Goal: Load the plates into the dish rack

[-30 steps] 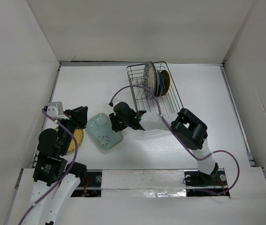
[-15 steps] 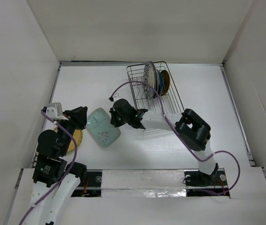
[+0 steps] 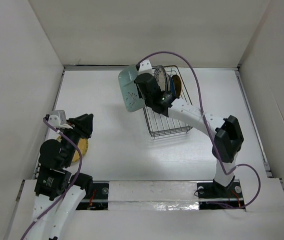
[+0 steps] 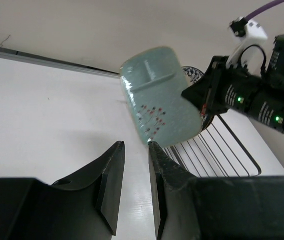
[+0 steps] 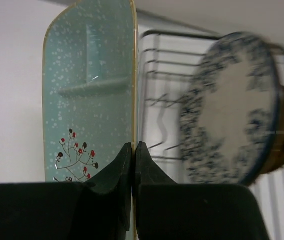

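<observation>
The right gripper point(image 3: 139, 93) is pinched shut on the rim of the mint-green speckled plate point(image 3: 130, 89), its fingers point(image 5: 115, 172) squeezing the edge from both faces. The plate is held off the table, nearly on edge, close to the far edge of the tabletop a little left of the middle. The right wrist view shows its pale speckles, a raised rib and a small sprig of red and black berries near the grip. It hangs at the left end of the black wire dish rack point(image 3: 168, 122); I cannot tell whether it is over the wires or just outside them.

The rack runs from the far edge toward the middle of the table. At its far end a blue-and-white floral plate point(image 3: 159, 79) stands upright, with a darker plate point(image 3: 169, 86) behind it and then a yellow-gold plate point(image 3: 177, 88).

The left gripper point(image 3: 85, 124) hovers by the left edge of the table, toward the near-left corner, above another yellow-gold plate point(image 3: 80, 148) lying flat there. Its fingers point(image 4: 110, 180) stand a narrow slit apart with nothing between them.
</observation>
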Action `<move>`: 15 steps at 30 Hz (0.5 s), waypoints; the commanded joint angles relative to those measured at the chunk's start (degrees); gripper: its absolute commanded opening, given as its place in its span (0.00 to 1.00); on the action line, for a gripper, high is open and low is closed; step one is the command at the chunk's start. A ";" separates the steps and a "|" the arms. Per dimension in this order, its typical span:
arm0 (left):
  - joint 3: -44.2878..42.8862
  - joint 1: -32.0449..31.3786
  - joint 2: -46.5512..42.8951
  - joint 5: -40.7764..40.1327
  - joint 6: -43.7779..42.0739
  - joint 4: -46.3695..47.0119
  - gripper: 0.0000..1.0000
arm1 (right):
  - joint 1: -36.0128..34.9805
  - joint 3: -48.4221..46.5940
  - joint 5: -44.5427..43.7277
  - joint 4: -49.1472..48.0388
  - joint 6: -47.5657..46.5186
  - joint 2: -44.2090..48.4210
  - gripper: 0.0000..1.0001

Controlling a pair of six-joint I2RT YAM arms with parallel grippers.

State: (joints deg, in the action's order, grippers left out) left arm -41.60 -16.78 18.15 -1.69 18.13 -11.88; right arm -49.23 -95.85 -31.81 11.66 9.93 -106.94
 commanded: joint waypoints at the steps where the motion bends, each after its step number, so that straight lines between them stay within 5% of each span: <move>1: 0.47 0.25 -0.84 0.64 0.06 2.39 0.23 | 1.50 -7.49 -16.42 -2.00 -8.95 1.83 0.00; 15: 0.47 0.25 -0.92 0.29 0.06 2.21 0.23 | 4.41 -20.51 -27.07 -4.10 -33.39 -8.81 0.00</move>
State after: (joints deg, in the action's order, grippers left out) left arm -41.60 -16.78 17.80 -1.63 18.13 -11.88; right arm -44.42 -111.48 -54.89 14.61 -16.53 -115.72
